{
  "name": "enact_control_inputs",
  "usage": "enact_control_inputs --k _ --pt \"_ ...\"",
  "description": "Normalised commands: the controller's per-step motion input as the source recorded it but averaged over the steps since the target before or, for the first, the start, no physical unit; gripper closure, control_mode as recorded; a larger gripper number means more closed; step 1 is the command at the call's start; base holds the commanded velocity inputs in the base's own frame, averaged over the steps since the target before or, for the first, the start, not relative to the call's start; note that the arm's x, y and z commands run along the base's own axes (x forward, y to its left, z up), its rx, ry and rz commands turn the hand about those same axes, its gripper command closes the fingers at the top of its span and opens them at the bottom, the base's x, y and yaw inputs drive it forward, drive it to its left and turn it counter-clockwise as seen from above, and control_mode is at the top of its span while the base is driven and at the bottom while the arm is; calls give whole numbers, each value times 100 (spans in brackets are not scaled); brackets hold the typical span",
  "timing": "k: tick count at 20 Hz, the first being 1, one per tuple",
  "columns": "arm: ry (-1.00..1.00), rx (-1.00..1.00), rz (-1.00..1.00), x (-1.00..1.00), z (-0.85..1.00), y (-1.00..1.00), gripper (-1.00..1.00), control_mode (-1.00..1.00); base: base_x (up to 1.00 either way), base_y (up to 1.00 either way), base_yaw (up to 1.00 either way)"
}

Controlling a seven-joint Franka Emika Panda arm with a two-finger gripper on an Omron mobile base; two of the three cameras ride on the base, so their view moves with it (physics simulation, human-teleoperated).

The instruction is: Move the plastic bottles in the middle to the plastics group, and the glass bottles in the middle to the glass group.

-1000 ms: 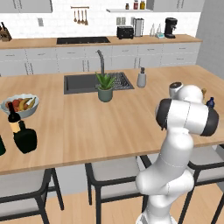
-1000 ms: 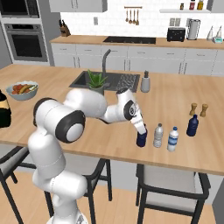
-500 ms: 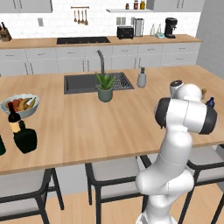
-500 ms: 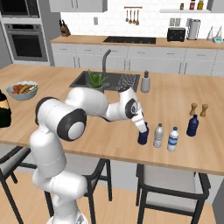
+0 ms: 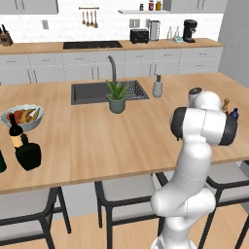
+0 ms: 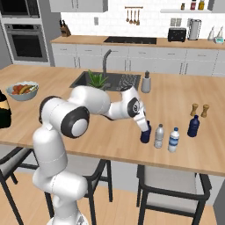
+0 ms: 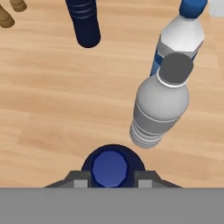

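Note:
My gripper [image 6: 143,126] is shut on a small dark navy plastic bottle [image 6: 145,134] that stands on the island counter near its front edge. In the hand view its blue cap [image 7: 110,168] sits between my fingertips [image 7: 81,180]. Right beside it stands the clear greyish plastic bottle [image 6: 159,136] [image 7: 161,106], then the slim blue-topped pale bottle [image 6: 174,139] [image 7: 181,33] of the plastics group. The squat black glass flask [image 5: 28,154] stands at the island's far left, by the tan-labelled wine bottle [image 5: 16,135] and a dark green bottle [image 5: 1,162] at the picture's edge.
Another dark navy bottle [image 6: 193,126] [image 7: 86,22] stands further right, behind it two brown shakers [image 6: 199,110]. A fruit bowl [image 5: 22,117], a potted plant [image 5: 116,96], the sink [image 5: 86,93] and a soap dispenser [image 5: 157,86] occupy the back of the island. Stools stand under its front edge.
The fingers still hold the dark navy bottle. Arm and held bottle have moved right and a little back; the other bottles stay where they were.

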Motion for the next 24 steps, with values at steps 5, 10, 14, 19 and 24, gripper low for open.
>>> enact_control_inputs --k 5,10,14,19,24 --pt "-2 0 -3 6 0 -7 100 -100 0 0 0" --pt "0 0 0 0 0 0 -100 -100 0 0 0" --pt "0 0 0 0 0 0 -100 -100 0 0 0" --pt "0 0 0 0 0 0 -100 -100 0 0 0" --pt "0 0 0 0 0 0 -100 -100 0 0 0"
